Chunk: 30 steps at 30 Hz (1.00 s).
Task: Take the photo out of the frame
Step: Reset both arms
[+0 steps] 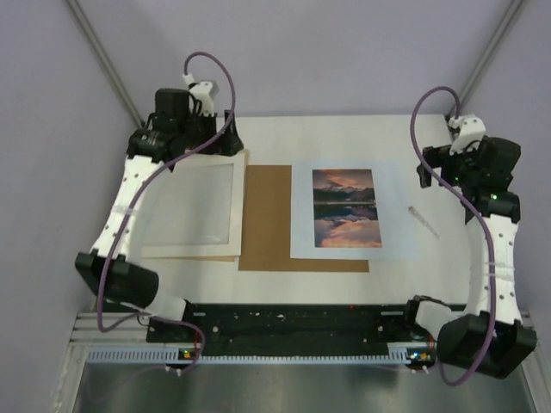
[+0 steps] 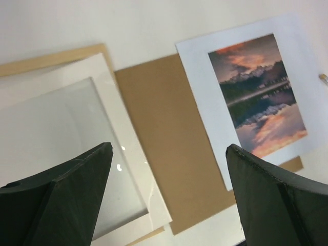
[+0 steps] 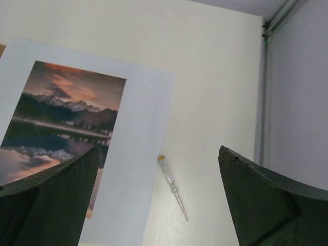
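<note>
Pale wood borders the frame (image 1: 194,209), which lies flat on the left half of the cream counter (image 1: 344,138), its clear pane facing up and its right edge lapping over the left side of a plain brown backing board (image 1: 265,219). The photo (image 1: 353,211) is out of the frame and apart from it. It lies face up across the right part of that board, and its right margin runs past the board onto the counter. The left arm bows outward from its base at the near left and reaches to the far-left corner, its wrist above the frame's far edge. The left gripper (image 2: 168,148) hangs with its jaws spread wide and nothing between them, looking down on pane, board and photo. The right arm curves up from the near right to the far right side. The right gripper (image 3: 158,151) is likewise spread wide and holds nothing, above the counter by the photo's right margin. A slim clear-handled tool (image 3: 172,188) lies on the counter just right of the photo, its handle end touching the photo's edge.
</note>
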{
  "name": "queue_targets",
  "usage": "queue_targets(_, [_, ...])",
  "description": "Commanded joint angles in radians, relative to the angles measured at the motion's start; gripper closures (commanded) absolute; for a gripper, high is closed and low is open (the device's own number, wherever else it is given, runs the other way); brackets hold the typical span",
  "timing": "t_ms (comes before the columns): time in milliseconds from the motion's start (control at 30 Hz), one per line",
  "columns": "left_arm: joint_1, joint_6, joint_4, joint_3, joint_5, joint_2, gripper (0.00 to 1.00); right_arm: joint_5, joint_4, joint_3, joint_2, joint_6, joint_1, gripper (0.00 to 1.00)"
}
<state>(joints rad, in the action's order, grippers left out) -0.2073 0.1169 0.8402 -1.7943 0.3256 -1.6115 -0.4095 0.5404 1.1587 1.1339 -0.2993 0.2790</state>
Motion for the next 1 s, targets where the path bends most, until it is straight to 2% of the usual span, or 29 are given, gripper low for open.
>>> queue_targets(0, [0.011, -0.071, -0.154, 0.212, -0.232, 0.278, 0.01, 0.201, -0.123, -0.062, -0.199, 0.068, 0.006, 0.01])
queue_targets(167, [0.058, -0.097, -0.282, 0.424, -0.443, 0.592, 0.01, 0.297, -0.115, -0.048, -0.327, 0.091, 0.005, 0.01])
queue_targets(267, [0.088, -0.132, -0.329, 0.496, -0.502, 0.721, 0.01, 0.296, -0.115, -0.051, -0.390, 0.092, 0.006, 0.01])
queue_targets(467, [0.196, -0.080, -0.348, 0.555, -0.419, 0.847, 0.01, 0.241, -0.102, -0.056, -0.491, 0.130, 0.006, 0.01])
queue_targets(633, [0.334, -0.008, -0.363, 0.599, -0.275, 0.909, 0.01, 0.267, -0.103, -0.076, -0.537, 0.166, 0.005, 0.01])
queue_targets(967, [0.417, 0.017, -0.368, 0.609, -0.212, 0.941, 0.01, 0.311, -0.103, -0.083, -0.576, 0.184, 0.006, 0.01])
